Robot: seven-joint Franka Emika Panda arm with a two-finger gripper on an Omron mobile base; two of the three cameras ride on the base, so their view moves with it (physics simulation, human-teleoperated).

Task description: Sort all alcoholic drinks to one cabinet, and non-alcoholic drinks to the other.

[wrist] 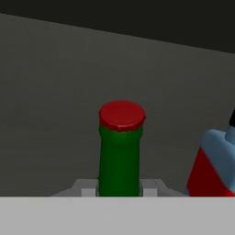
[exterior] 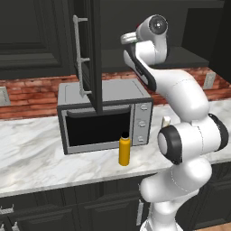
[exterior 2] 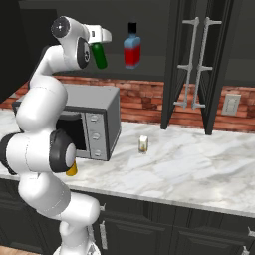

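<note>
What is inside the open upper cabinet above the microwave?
A blue-and-red bottle stands inside. Beside it the gripper holds the green bottle. The cabinet's far left interior is hidden by the arm.

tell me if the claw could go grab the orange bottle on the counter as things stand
Probably not yet. The claw is shut on the green bottle, up at the cabinet beside the blue and red bottle. The orange bottle stands unblocked in front of the microwave, so the way looks free once the claw is emptied.

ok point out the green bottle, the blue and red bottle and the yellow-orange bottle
green bottle [wrist: 119, 160], hand view, on its neck below the red cap
blue and red bottle [exterior 2: 132, 55], right base view, on its red lower half
yellow-orange bottle [exterior: 124, 152], left base view, mid body
</note>
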